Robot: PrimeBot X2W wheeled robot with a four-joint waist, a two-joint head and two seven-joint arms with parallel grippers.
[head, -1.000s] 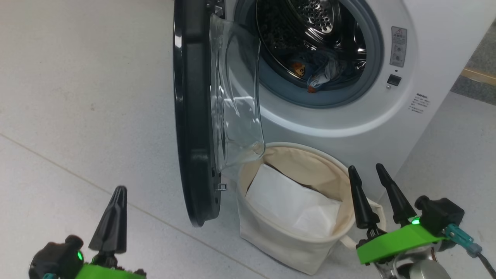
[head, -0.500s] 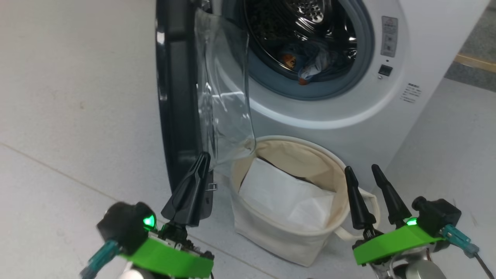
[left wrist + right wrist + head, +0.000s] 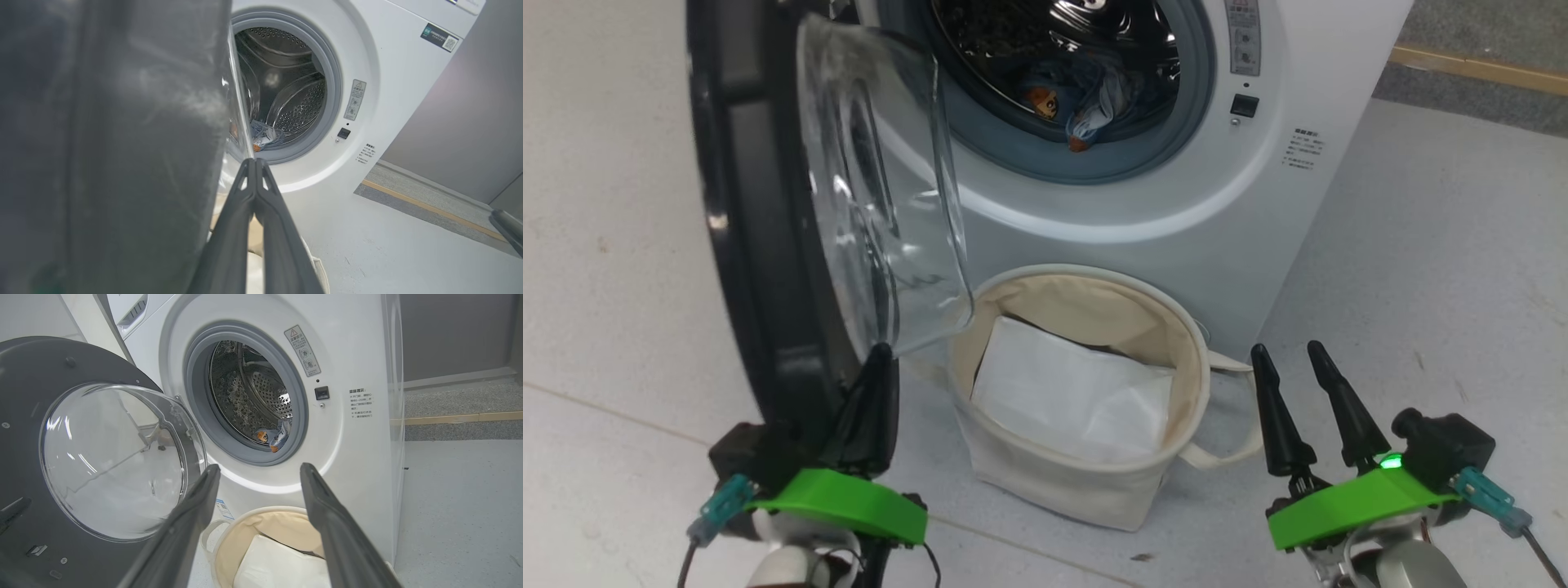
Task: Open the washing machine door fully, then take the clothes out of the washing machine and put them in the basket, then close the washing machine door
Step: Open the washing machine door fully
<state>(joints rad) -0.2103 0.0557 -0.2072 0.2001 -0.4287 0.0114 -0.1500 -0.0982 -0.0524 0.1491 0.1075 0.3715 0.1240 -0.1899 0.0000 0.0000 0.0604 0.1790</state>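
left gripper (image 3: 880,357) closed at washing machine door (image 3: 743,204), right gripper (image 3: 1285,348) spread, empty

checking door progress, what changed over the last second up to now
The shut left gripper moved from the lower left up to the inner lower rim of the washing machine door, beside the glass bowl; it grips nothing. The head camera also shifted, so door swing is unclear. Unchanged: right gripper open, clothes in the drum, basket below.
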